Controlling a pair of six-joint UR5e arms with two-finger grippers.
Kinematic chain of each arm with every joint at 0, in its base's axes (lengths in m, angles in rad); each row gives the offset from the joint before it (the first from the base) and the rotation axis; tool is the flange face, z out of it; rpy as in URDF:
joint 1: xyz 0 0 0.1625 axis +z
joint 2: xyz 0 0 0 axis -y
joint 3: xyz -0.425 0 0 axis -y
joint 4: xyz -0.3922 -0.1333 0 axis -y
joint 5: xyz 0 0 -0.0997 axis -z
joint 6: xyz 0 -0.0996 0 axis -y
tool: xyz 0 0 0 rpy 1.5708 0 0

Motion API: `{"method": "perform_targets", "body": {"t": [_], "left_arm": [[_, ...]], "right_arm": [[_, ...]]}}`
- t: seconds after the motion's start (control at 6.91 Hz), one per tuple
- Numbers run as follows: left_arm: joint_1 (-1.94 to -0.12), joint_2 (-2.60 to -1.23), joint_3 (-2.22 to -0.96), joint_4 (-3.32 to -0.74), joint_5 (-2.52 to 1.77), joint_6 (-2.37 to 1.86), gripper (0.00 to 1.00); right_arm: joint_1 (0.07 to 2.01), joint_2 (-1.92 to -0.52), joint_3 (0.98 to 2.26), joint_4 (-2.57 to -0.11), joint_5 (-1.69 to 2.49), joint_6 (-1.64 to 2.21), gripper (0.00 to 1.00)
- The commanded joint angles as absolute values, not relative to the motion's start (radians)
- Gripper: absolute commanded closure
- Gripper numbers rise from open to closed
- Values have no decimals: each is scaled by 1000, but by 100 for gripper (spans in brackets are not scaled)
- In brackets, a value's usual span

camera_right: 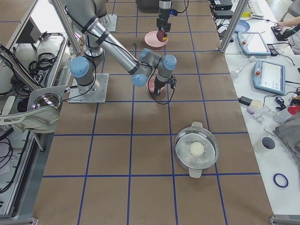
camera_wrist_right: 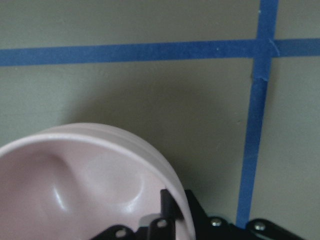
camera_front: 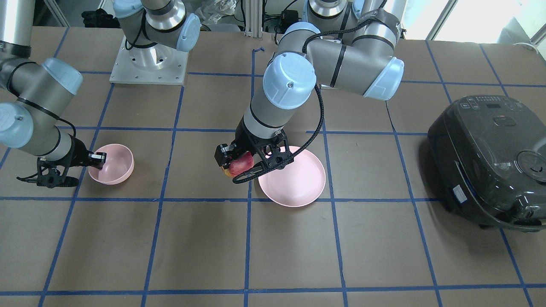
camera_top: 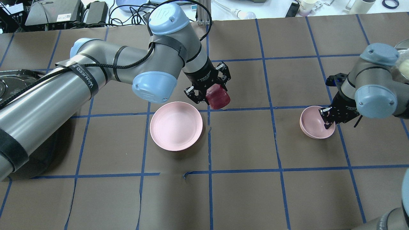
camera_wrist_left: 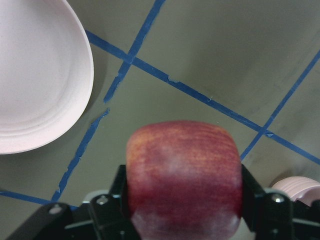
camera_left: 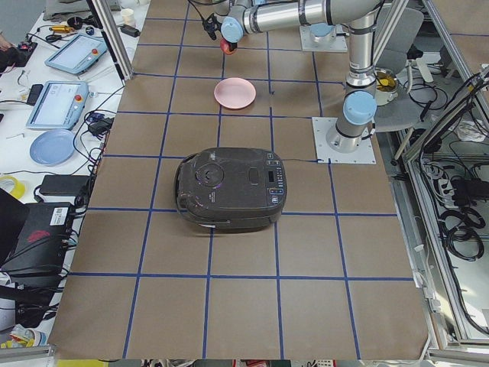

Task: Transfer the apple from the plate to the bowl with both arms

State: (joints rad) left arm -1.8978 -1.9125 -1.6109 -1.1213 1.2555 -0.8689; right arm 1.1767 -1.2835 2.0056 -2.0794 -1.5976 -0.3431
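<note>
On the brown table, closest to the overhead camera, the pale-pink plate lies flat and bare beside a crossing of blue tape lines. In the same row, well apart toward the robot's right, sits the small deep bowl, also with nothing in it. The right gripper is down at the bowl's outer rim. Its fingers straddle the wall, and the right wrist view shows one black finger inside, pressed against the pink surface. The outer finger shows there too, just outside the rim, and the pair looks pinched together on the rim.

A little farther out, the left gripper hangs above the table just beyond the plate's edge, on the side facing the bowl. Its fingers are clamped on the dark-red apple, one on each flank. In the left wrist view the apple fills the lower middle, with bare table and tape beneath it. There the plate lies off to the upper left and a sliver of the bowl shows at the lower right. The apple is clear of the plate and not yet over the bowl.

Farthest off, at the robot's left end of the table, stands a black rice cooker, lid down. At the opposite end, beyond the bowl, stands an open metal pot.
</note>
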Motion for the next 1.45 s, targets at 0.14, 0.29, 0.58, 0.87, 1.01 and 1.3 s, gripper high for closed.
{"method": "perform_targets", "body": {"t": [0.14, 0.29, 0.58, 0.87, 1.01, 1.3], "left_arm": [[-1898, -1911, -1592, -1129, 1256, -864, 100], [-1898, -1911, -1592, -1129, 1256, -864, 100], [-1898, -1911, -1592, -1132, 1255, -864, 100], [-1898, -1913, -1592, -1132, 1255, -864, 100], [-1898, -1913, -1594, -1132, 1255, -864, 100], [-1898, -1917, -1594, -1132, 1253, -864, 100]], "right_arm": [[1262, -1318, 1947, -1976, -1380, -194, 100], [1349, -1324, 1942, -1986, -1376, -88, 100], [1512, -1319, 1954, -2049, -1371, 52, 100], [1557, -1310, 2006, -2103, -1269, 52, 100], [1557, -1309, 2023, -2117, -1266, 51, 100], [1555, -1311, 2013, -2123, -1269, 57, 0]]}}
